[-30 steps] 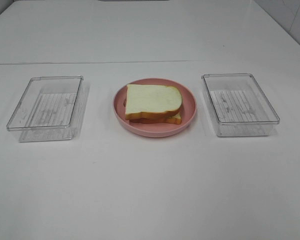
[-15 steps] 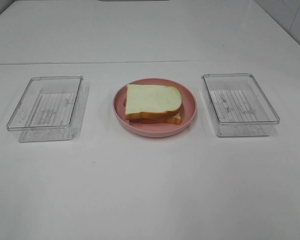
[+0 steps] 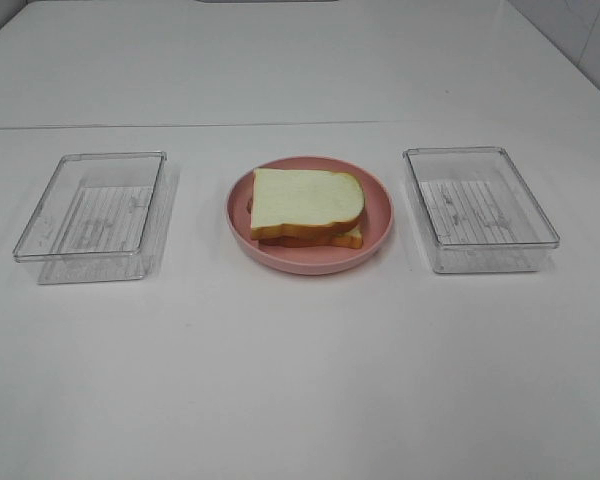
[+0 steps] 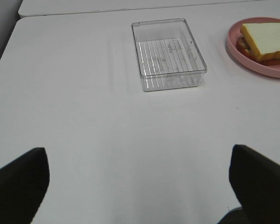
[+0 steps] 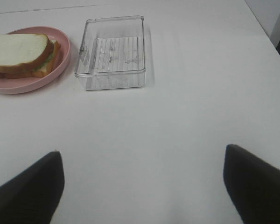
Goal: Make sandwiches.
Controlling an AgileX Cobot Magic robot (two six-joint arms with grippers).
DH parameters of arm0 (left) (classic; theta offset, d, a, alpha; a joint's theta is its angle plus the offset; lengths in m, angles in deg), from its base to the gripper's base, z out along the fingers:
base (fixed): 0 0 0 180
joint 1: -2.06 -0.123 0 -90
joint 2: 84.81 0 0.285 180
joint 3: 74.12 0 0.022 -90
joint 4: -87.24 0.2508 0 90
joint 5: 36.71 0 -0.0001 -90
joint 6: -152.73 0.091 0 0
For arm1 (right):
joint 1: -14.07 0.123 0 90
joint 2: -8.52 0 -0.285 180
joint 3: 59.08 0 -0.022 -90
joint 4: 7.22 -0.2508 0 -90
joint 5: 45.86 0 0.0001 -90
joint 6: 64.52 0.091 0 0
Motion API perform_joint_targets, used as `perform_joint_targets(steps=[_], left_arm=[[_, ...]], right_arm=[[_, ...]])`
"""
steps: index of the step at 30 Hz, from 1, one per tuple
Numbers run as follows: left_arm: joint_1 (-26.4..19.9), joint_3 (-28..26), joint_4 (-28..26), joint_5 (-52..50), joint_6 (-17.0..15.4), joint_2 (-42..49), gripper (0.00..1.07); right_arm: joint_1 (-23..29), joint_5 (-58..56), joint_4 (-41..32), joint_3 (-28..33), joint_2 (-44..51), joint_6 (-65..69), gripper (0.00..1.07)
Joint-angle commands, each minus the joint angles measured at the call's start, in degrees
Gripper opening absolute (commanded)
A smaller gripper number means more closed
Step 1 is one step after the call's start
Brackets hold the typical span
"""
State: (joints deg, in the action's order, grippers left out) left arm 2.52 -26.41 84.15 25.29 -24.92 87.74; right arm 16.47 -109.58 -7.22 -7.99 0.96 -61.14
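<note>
One sandwich (image 3: 306, 206) lies on a pink plate (image 3: 380, 205) at the table's middle: white bread with tan crust on top, a second slice under it, green and brown filling at the edges. It also shows as the sandwich (image 4: 267, 42) on the plate (image 4: 252, 58) and the sandwich (image 5: 22, 55) on the plate (image 5: 60, 65). Neither gripper appears in the exterior high view. My left gripper (image 4: 139, 184) hangs open over bare table, well short of its tray. My right gripper (image 5: 142, 184) is open too, with nothing between its fingers.
An empty clear plastic tray (image 3: 90, 215) stands left of the plate and another empty clear tray (image 3: 478, 208) right of it. The same trays show as the tray (image 4: 168, 53) and the tray (image 5: 112, 51). The table's right edge (image 5: 266, 32) is near the right arm.
</note>
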Motion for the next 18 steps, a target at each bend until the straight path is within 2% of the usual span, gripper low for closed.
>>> perform_joint_targets(steps=[1, 18], left_arm=[[0.3, 0.0, -0.5, -0.4, -0.1, 0.8, 1.00], [0.3, 0.0, -0.5, -0.4, -0.1, 0.8, 1.00]], right_arm=[[0.0, 0.7, 0.5, 0.2, 1.4, -1.0, 0.87], [0.0, 0.7, 0.5, 0.2, 1.4, -1.0, 0.87]])
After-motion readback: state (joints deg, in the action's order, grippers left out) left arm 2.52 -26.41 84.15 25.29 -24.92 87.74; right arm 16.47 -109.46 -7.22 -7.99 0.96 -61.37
